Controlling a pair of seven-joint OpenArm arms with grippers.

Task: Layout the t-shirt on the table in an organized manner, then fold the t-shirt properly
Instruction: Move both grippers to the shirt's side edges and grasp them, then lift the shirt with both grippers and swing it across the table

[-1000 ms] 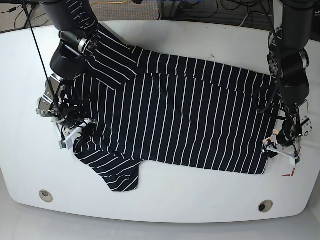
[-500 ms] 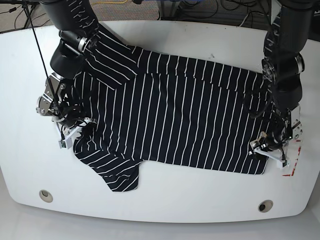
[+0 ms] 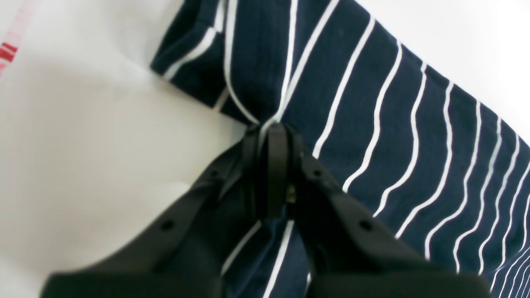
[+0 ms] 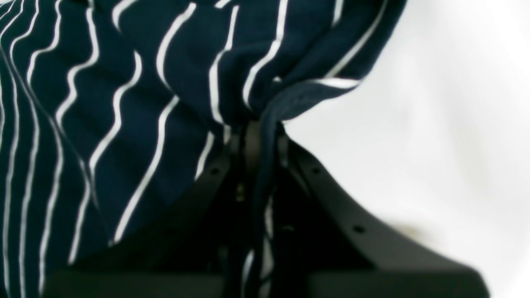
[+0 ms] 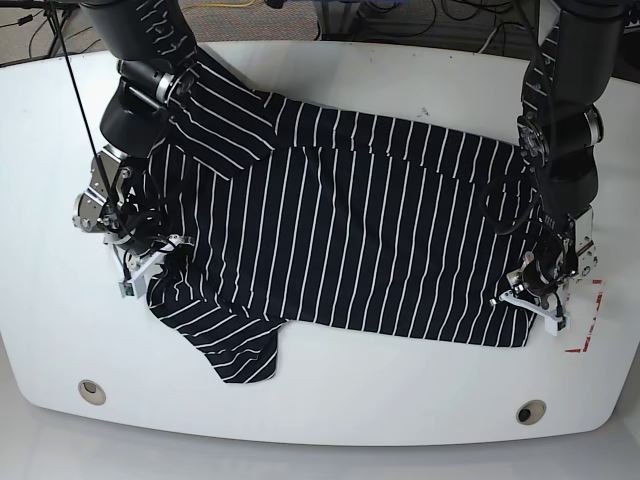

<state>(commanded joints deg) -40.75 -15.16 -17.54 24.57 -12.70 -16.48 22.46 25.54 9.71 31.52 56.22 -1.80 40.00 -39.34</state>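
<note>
White table (image 5: 330,400), t-shirt (image 5: 360,240) spread flat; left end effector (image 5: 528,296) and right end effector (image 5: 140,265) each clamp fabric edge.

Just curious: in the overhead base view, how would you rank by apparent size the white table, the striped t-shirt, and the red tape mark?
1. White smooth table
2. Dark navy white-striped t-shirt
3. Red-and-white tape mark, partly hidden
</note>
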